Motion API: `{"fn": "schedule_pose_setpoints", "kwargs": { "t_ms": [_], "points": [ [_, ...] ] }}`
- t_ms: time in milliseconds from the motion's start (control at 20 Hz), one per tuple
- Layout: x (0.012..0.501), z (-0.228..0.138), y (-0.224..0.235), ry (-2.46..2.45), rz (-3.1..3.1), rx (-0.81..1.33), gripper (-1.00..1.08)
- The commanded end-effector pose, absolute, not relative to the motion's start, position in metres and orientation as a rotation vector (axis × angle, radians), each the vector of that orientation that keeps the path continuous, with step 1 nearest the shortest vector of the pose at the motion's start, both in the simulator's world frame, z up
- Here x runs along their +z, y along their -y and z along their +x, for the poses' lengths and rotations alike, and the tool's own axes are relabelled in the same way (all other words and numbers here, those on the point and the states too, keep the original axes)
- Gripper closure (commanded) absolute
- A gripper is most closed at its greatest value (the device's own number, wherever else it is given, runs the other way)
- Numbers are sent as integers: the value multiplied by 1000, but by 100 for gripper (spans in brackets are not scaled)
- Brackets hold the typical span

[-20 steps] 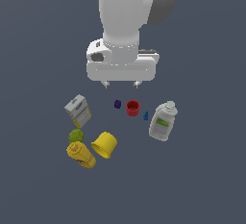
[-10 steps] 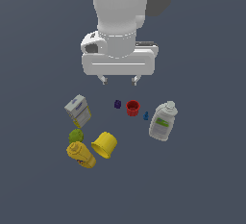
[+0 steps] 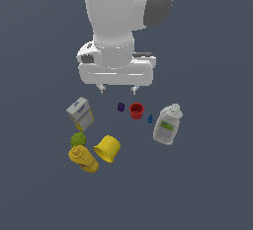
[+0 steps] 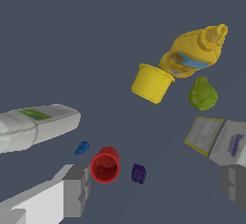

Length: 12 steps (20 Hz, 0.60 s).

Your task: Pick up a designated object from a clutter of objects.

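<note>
The gripper (image 3: 117,90) hung wide and empty above the clutter. The pear-like fruit (image 3: 77,139) lay ungrasped on the bench, close to the mustard bottle (image 3: 83,158), beside the carton (image 3: 80,113). Approach, grasp and lift remained outstanding.

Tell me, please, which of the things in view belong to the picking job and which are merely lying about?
Belongs to the job:
pear-like fruit
gripper, open, above the clutter

Lying about:
yellow cup
mustard bottle
red cup
jug
carton
purple bit
blue bit
</note>
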State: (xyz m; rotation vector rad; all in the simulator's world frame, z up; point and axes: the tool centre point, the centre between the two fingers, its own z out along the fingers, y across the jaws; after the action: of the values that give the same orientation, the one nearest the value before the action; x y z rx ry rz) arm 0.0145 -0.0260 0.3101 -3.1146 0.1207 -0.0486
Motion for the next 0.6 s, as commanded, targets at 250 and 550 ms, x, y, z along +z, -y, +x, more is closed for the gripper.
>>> {"fn": "schedule_pose_setpoints", "kwargs": {
  "t_ms": [250, 550],
  "points": [
    [272, 40, 63, -295, -3095, -37, -92],
    [222, 62, 111, -499, -3068, -25, -92]
  ]
}}
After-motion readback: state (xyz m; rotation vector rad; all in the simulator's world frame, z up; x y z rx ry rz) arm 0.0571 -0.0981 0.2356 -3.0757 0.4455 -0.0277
